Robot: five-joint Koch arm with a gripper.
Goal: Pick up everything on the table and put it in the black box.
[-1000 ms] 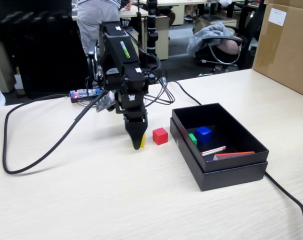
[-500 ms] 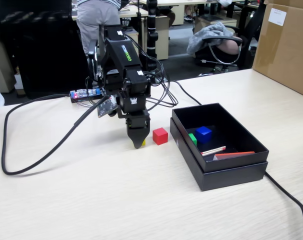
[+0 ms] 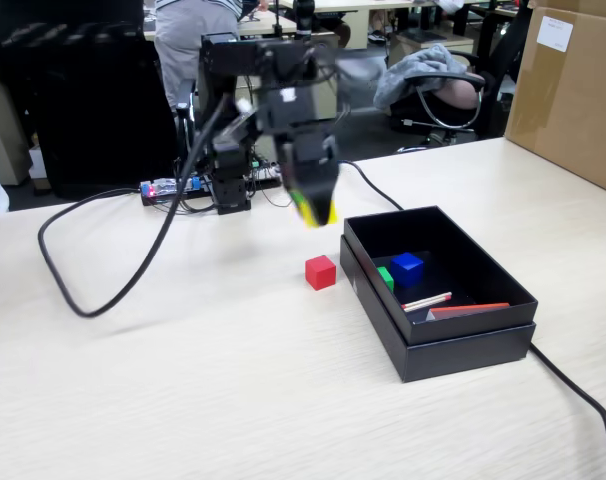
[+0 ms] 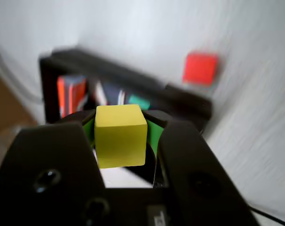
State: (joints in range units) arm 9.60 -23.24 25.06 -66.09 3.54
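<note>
My gripper is in the air above the table, just left of the black box, and it is blurred by motion. It is shut on the yellow cube, which shows as a yellow patch at the jaw tips in the fixed view. In the wrist view the green-lined jaws press the cube from both sides. The red cube lies on the table beside the box's left wall. Inside the box lie the blue cube and the green cube.
Red-and-white sticks lie in the box. A thick black cable loops over the table's left part, and another cable runs off at the right. A big brown carton stands at the back right.
The gripper has risen from the table with the yellow cube and swung to the right, toward the black box. The black cable loop has shifted with the arm.
</note>
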